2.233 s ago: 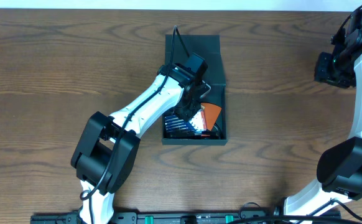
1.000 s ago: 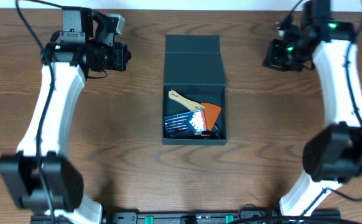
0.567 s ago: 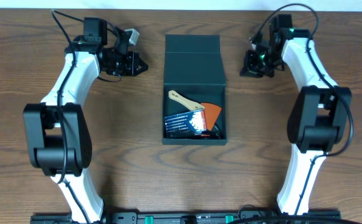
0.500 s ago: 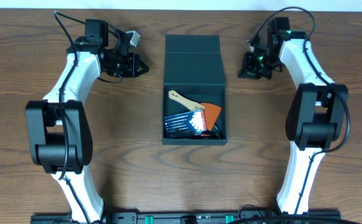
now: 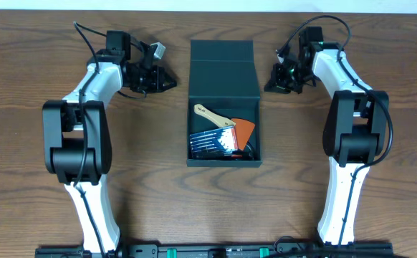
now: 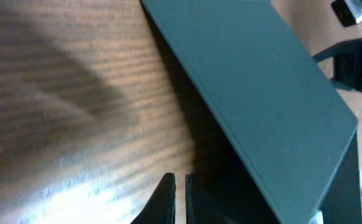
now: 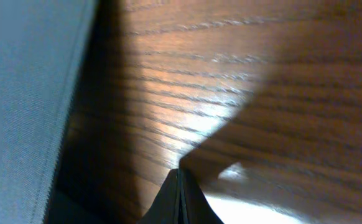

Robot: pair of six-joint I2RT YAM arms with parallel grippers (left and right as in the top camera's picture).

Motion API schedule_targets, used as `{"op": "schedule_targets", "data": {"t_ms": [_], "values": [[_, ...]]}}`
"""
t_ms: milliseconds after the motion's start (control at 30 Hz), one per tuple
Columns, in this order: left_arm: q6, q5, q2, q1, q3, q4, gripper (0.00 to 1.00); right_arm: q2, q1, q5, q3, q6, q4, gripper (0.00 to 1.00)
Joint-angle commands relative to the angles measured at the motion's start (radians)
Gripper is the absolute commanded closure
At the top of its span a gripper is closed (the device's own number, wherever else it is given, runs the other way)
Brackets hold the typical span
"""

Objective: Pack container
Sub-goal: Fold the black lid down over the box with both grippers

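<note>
The dark teal-black container stands in the middle of the table with its flap lid folded back and raised. Inside lie a wooden-handled brush, an orange piece and a blue pack. My left gripper is shut and empty, just left of the lid; its fingertips sit close to the lid's edge. My right gripper is shut and empty, just right of the lid; its tips are near the lid's side.
Brown wooden table all around the container. The table's far edge runs along the top of the overhead view. Both arm bases stand at the near edge.
The right gripper has moved inward toward the raised lid, and the left one has moved from over the container leftward and toward the far edge. The container and its contents have not moved.
</note>
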Motion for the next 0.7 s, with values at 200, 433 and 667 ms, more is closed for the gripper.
{"op": "schedule_targets", "data": {"t_ms": [200, 433, 667], "values": [[-0.132, 0.069, 0.07, -0.006, -0.003, 0.111, 0.94, 0.025, 0.014, -0.153, -0.003, 0.005, 0.026, 0.99], [-0.138, 0.069, 0.109, -0.041, -0.003, 0.116, 0.94, 0.026, 0.034, -0.161, -0.003, 0.004, 0.038, 0.99], [-0.179, 0.07, 0.12, -0.071, -0.003, 0.163, 0.94, 0.026, 0.039, -0.166, -0.003, 0.003, 0.047, 0.99]]}}
